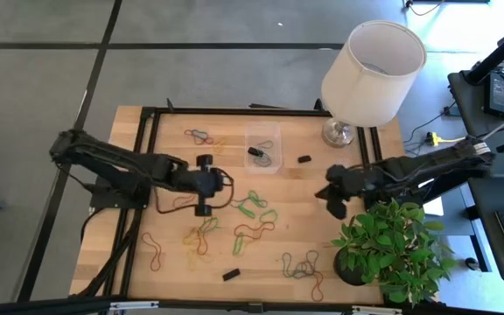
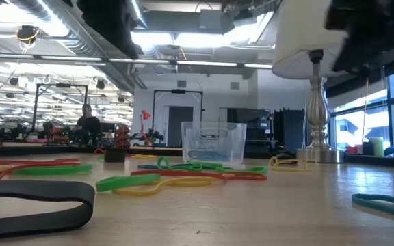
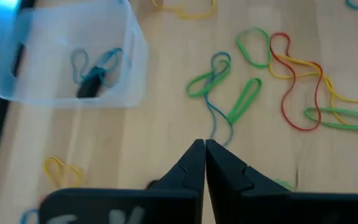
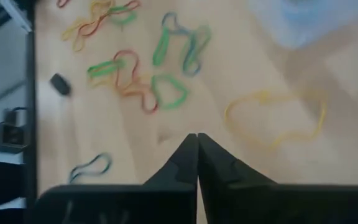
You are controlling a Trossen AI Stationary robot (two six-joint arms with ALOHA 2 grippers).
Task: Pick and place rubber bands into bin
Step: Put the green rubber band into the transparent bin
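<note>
**Many bands still loose, both grippers empty**

Bands point(image 1: 250, 208) scattered mid-table; bin point(image 1: 263, 148) at far centre holds a few. Left gripper point(image 3: 204, 163) pinched shut on nothing, just short of green-blue band point(image 3: 219, 93). Right gripper point(image 4: 197, 155) shut, empty, near yellow band point(image 4: 275, 118). Best: open wide, drop straight onto one loop.

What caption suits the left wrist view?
Shut left gripper above scattered coloured rubber bands, beside small clear plastic bin.

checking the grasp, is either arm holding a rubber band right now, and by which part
Nothing is held. The left gripper and right gripper both have their fingers shut together with no rubber band between them.
</note>
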